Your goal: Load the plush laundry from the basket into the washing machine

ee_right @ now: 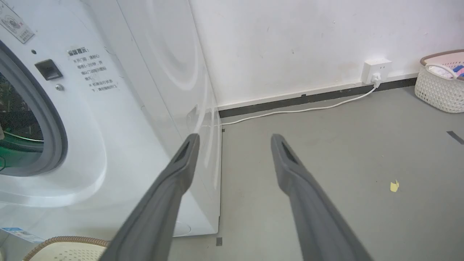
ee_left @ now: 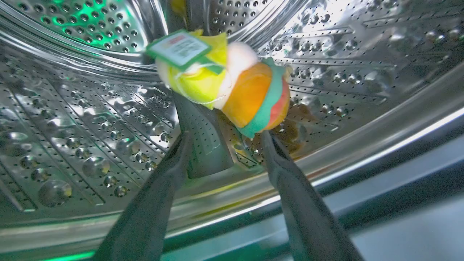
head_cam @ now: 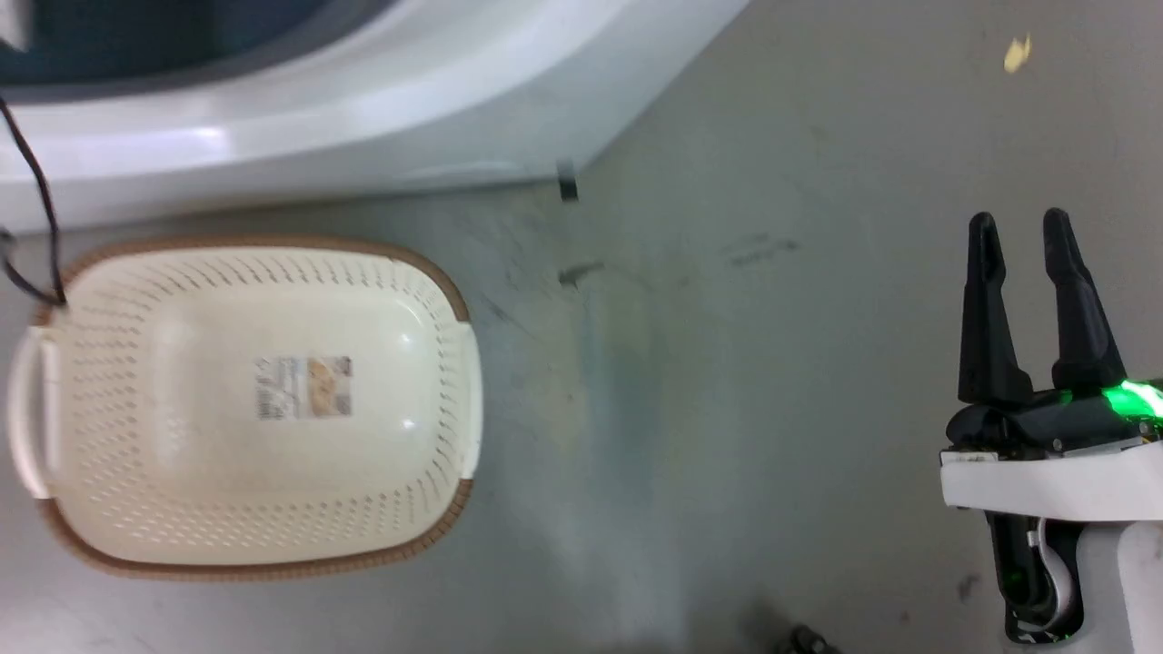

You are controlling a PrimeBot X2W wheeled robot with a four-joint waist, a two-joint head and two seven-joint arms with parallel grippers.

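While the left gripper (ee_left: 225, 135) stands spread inside the washing machine (ee_left: 90, 119), you see the plush laundry (ee_left: 250, 94) upper centre, beyond its tips. The right gripper (head_cam: 1018, 218) is likewise spread.

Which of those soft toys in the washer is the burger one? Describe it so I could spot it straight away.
Look into the washing machine, at its shiny perforated steel drum, just past the left claw, where two plush toys are bunched together. The burger toy is the orange bun banded green and red; its pale neighbour has yellow bits and a green-edged tag.
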